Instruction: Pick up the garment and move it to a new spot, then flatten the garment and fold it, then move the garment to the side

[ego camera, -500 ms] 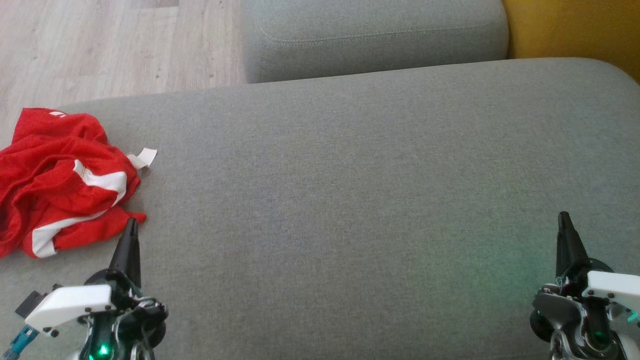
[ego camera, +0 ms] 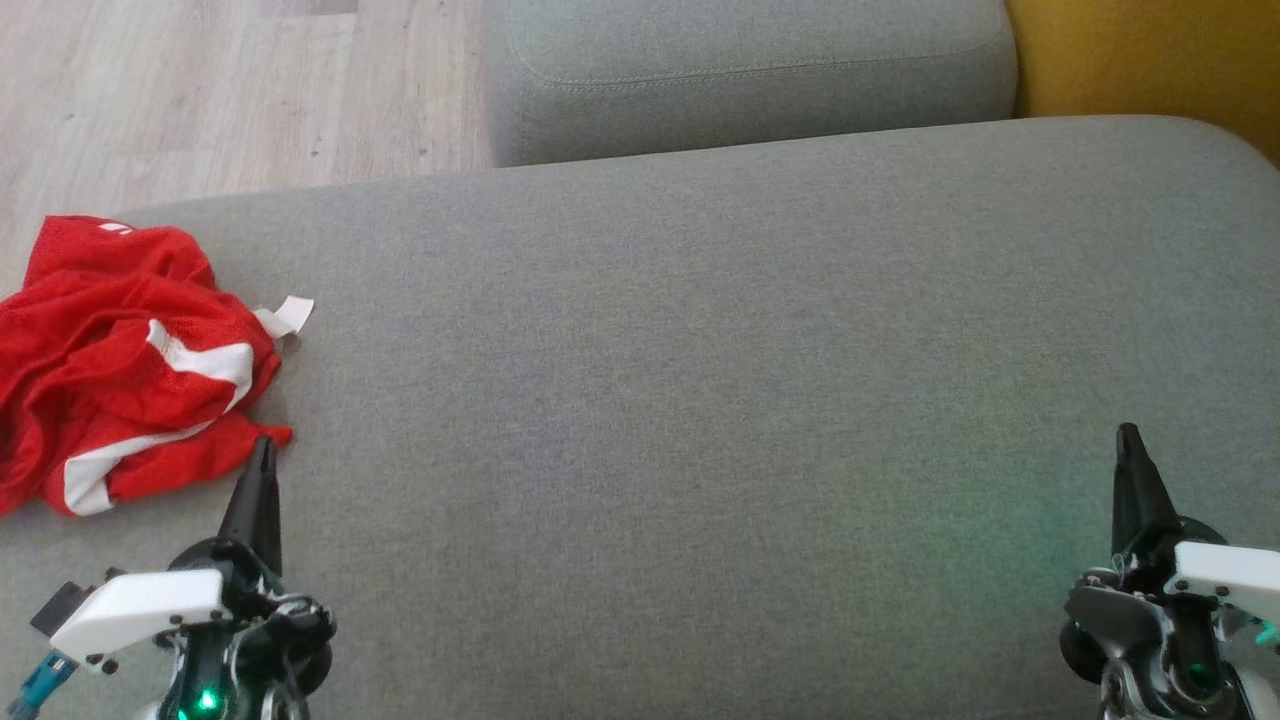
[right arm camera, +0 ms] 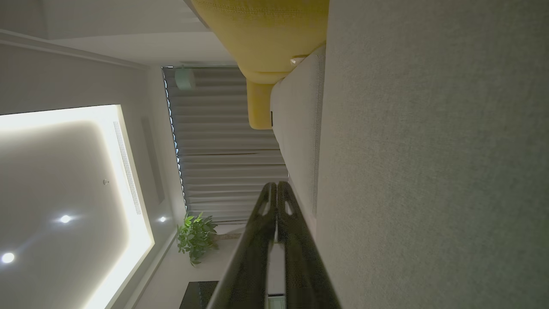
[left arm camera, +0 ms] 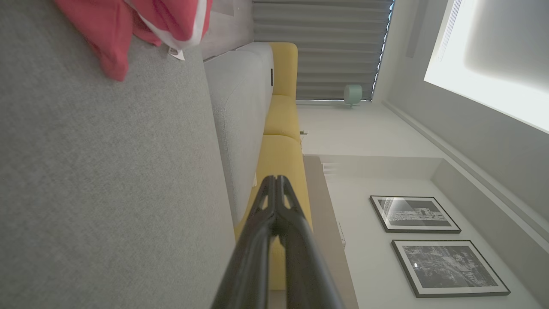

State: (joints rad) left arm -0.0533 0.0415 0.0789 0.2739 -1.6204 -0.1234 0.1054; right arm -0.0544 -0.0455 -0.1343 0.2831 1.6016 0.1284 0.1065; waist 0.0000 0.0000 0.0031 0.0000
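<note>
Left end effector [ego camera: 262, 448]: fingers together, empty.
Right end effector [ego camera: 1128, 435]: fingers together, empty.
Garment [ego camera: 120, 360]: red, crumpled on the grey sofa seat [ego camera: 700, 400], just ahead-left of the left end effector's tip.

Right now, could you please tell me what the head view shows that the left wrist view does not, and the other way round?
Head view adds: the right gripper, shut, at the right side of the seat, and the wide bare stretch of seat between the two grippers. Left wrist view adds: two framed pictures, a grey curtain and a lit ceiling panel. Shared: the crumpled red garment on the grey sofa seat, the left gripper, shut, close beside it, and yellow upholstery.
</note>
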